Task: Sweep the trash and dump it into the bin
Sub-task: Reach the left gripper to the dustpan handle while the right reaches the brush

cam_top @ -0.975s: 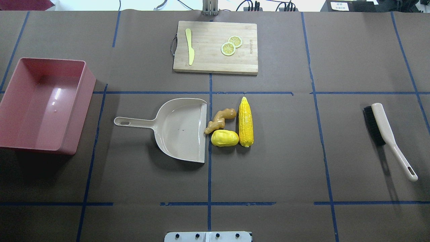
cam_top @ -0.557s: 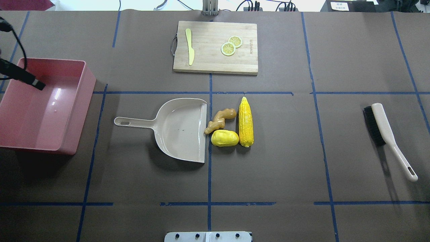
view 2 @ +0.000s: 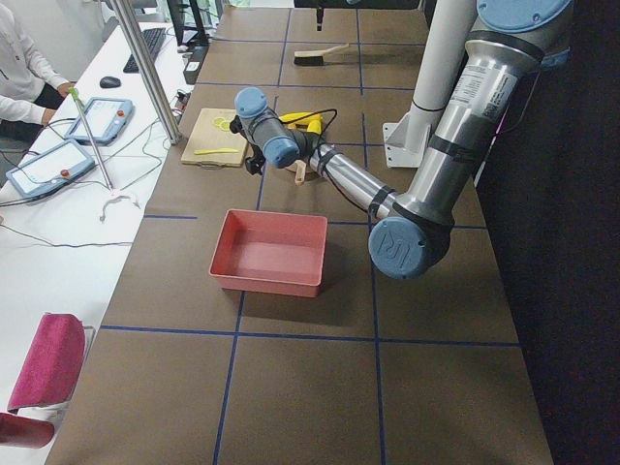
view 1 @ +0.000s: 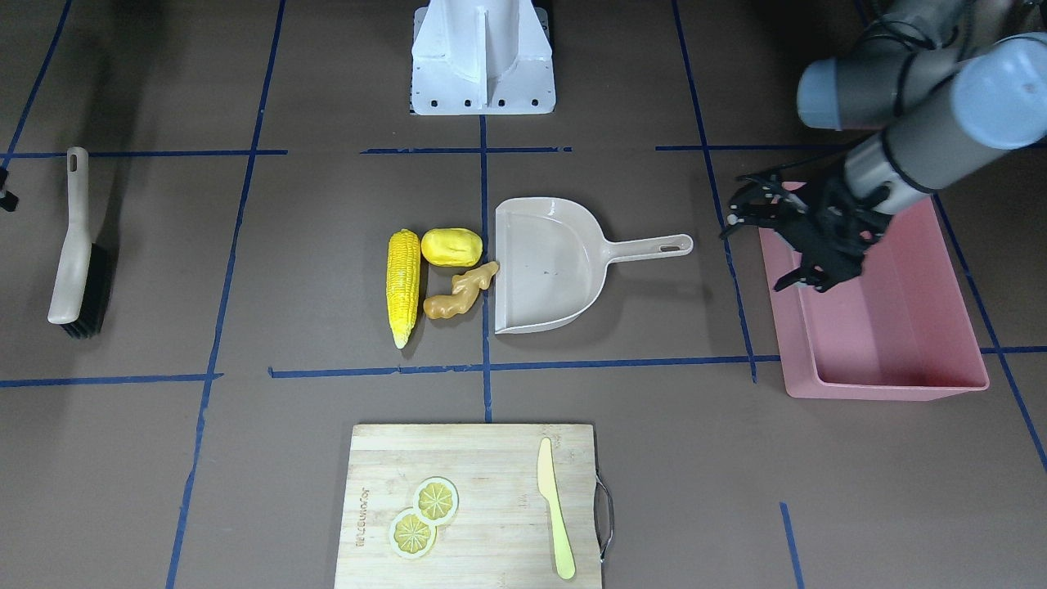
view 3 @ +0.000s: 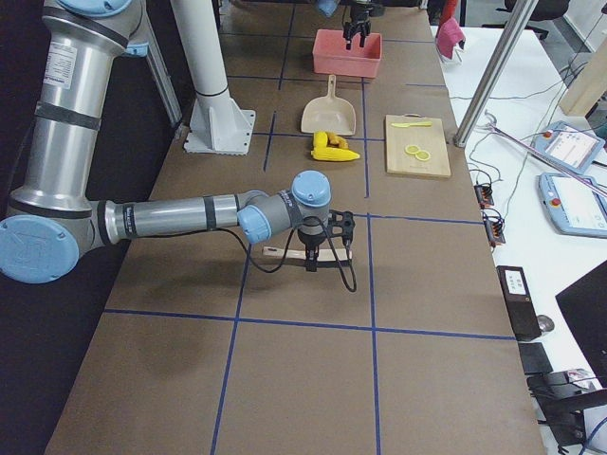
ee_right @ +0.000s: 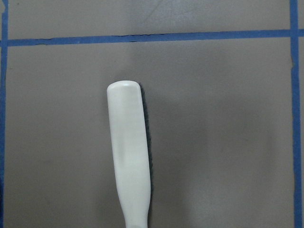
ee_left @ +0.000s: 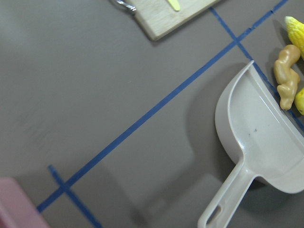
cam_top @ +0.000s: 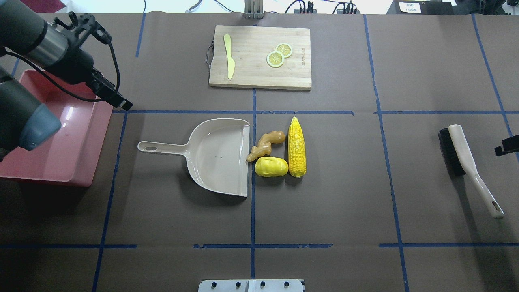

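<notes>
The corn cob (cam_top: 297, 147), the yellow potato-like lump (cam_top: 271, 166) and the tan ginger root (cam_top: 265, 145) lie together on the table, just right of the beige dustpan's (cam_top: 219, 156) open mouth. The pink bin (cam_top: 52, 142) stands at the far left. My left gripper (view 1: 761, 254) hovers over the bin's edge on the dustpan side; it looks open and holds nothing. The left wrist view shows the dustpan (ee_left: 261, 147) and the ginger (ee_left: 286, 78). My right gripper (cam_top: 507, 148) just shows at the right edge beside the brush (cam_top: 462, 152); I cannot tell its state.
A wooden cutting board (cam_top: 259, 69) with a pale yellow knife (cam_top: 229, 56) and two lemon slices (cam_top: 279, 54) lies at the far middle. The brush (ee_right: 128, 152) lies below the right wrist camera. The robot base plate (cam_top: 251, 286) sits at the near edge.
My left arm has come in from the left and moved right across the bin to its dustpan-side edge. My right gripper has appeared at the right edge by the brush. The objects have not moved.
</notes>
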You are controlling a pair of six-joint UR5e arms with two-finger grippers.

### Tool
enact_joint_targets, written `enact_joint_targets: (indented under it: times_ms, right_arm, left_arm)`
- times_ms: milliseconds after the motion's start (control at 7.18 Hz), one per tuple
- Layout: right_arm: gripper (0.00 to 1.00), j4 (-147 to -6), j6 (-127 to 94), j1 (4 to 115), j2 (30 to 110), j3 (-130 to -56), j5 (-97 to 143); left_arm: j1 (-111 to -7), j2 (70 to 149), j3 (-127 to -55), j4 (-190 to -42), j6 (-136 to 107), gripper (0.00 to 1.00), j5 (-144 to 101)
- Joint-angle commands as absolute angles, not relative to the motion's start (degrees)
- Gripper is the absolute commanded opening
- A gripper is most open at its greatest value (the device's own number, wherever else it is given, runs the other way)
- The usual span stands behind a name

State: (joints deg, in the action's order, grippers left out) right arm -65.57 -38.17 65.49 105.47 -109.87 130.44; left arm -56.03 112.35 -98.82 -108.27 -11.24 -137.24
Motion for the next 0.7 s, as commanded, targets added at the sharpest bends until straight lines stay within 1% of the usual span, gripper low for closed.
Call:
enact_joint_targets:
  times_ms: [0,278,557]
  right_arm:
    - [0.99,-55.84,-50.0,55.41,109.49,-110.21,122.98]
    - [0.99,-53.97,-54.13,51.7,110.91,-110.13,121.83]
    - [0.98,-53.88,-54.14,48.09,111.44,-110.04,120.07]
  left_arm:
    - [-52.74,113.2,-98.44,-110.57,-11.07,0.99,-134.74]
    - [-50.81,114.42,-98.7,-110.65,-12.04,0.99,-134.74]
    - [-48.18,117.59,-97.91,-110.57,-11.6,0.99,-134.56]
